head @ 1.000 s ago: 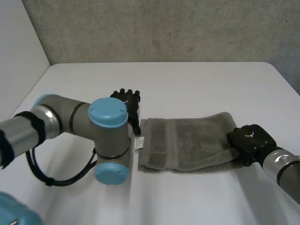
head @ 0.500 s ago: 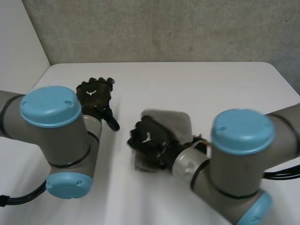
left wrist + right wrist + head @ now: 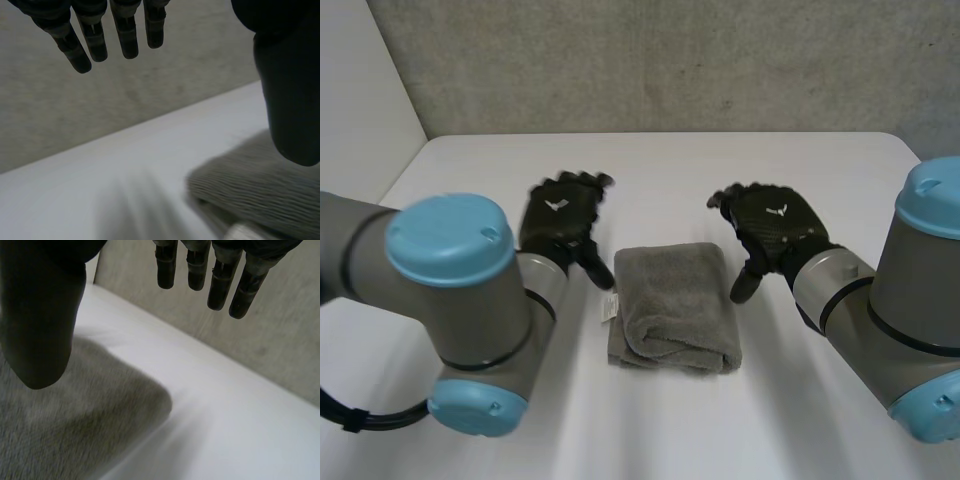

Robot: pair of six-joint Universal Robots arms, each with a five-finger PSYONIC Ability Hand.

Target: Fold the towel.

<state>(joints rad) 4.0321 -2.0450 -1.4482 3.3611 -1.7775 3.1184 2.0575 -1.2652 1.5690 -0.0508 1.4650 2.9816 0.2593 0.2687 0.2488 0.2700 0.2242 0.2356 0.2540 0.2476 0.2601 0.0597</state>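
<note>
Towel: The grey towel (image 3: 672, 305) lay folded into a small, thick bundle in the middle of the white bench (image 3: 770, 165). It sat between the two hands.
Tag: A little white tag (image 3: 611, 308) stuck out from the side of the towel nearest the left hand.
Left hand: The black left hand (image 3: 560, 212) hung just beside the far corner of the towel, on the tag side.
Left fingers: Its fingers (image 3: 82, 47) were straight and wide apart from the thumb (image 3: 287, 100), and they held nothing. The thumb pointed down by the towel's edge. I could not tell if it touched the cloth.
Right hand: The black right hand (image 3: 775, 225) hung just beside the other far corner of the towel.
Right fingers: These fingers (image 3: 220, 282) were straight and wide open too, with nothing in them. Its thumb hung over the edge of the towel.
Arms: The left arm (image 3: 450, 290) and the right arm (image 3: 910, 310) were grey with light-blue caps. One stood on each side of the towel.
Wall: A rough grey wall (image 3: 650, 60) stood behind the bench.
</note>
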